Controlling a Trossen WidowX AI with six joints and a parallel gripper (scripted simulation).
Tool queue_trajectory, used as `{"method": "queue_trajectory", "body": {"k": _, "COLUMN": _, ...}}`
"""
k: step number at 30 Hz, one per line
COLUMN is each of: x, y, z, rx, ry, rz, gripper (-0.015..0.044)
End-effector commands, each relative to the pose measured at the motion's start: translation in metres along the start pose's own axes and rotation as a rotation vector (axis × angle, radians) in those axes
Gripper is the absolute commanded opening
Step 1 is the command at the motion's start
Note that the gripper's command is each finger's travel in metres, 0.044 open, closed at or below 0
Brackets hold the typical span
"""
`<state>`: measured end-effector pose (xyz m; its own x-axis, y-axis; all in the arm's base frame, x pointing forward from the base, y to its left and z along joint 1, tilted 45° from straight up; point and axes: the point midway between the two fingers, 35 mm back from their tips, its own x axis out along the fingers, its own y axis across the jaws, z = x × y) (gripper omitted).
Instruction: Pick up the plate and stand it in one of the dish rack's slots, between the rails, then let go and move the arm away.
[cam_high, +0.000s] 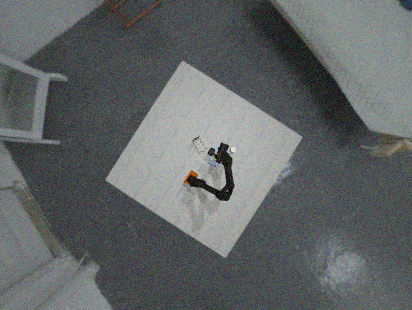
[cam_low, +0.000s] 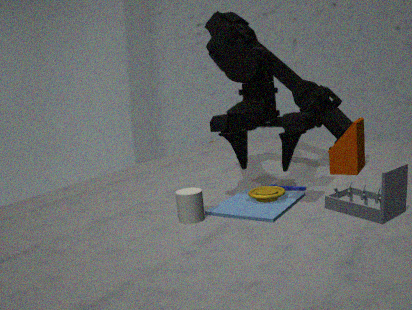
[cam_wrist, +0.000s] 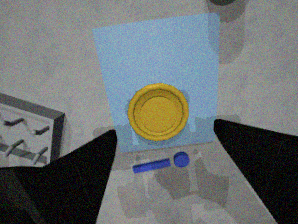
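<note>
1. Pincer (cam_low: 263, 167): black, two fingers pointing down, spread wide apart with nothing between them; it hangs above the plate without touching it.
2. Fingers in the wrist view: dark wedges at the lower left and lower right corners, flanking the plate's near edge.
3. Plate (cam_wrist: 158, 111): yellow, round, lying flat (rim up) on the near part of the blue mat (cam_wrist: 150, 55), not in the rack.
4. Blue spoon-like utensil (cam_wrist: 160, 163): lies on the table just off the mat's near edge, below the plate in the wrist view; its round end points right.
5. Dish rack (cam_low: 367, 197): grey, with short prongs and a tall end panel, standing on the table beside the mat, apart from it, with nothing visible in its slots.
6. Pale cylinder cup (cam_low: 190, 204): upright, just beside the mat's opposite corner.
7. Orange wedge block (cam_low: 348, 149): at the arm's base, behind the rack.
8. Table (cam_high: 165, 120): a pale square top on a dark floor (top view).
</note>
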<state>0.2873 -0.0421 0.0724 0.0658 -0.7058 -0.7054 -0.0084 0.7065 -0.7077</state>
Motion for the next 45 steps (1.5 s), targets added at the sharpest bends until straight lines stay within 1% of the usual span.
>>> {"method": "queue_trajectory", "body": {"k": 1, "x": 0.007, "y": 0.001, "z": -0.002, "rx": -0.012, "ry": 0.007, "rz": 0.001, "gripper": 0.04}}
{"method": "queue_trajectory", "body": {"k": 32, "x": 0.053, "y": 0.001, "z": -0.002, "rx": -0.012, "ry": 0.007, "rz": -0.003, "gripper": 0.04}}
{"method": "queue_trajectory", "body": {"k": 35, "x": 0.053, "y": 0.001, "z": -0.002, "rx": -0.012, "ry": 0.007, "rz": -0.003, "gripper": 0.038}}
{"method": "queue_trajectory", "body": {"k": 40, "x": 0.053, "y": 0.001, "z": -0.002, "rx": -0.012, "ry": 0.007, "rz": -0.003, "gripper": 0.0377}}
{"method": "queue_trajectory", "body": {"k": 45, "x": 0.053, "y": 0.001, "z": -0.002, "rx": -0.012, "ry": 0.007, "rz": -0.003, "gripper": 0.0344}}
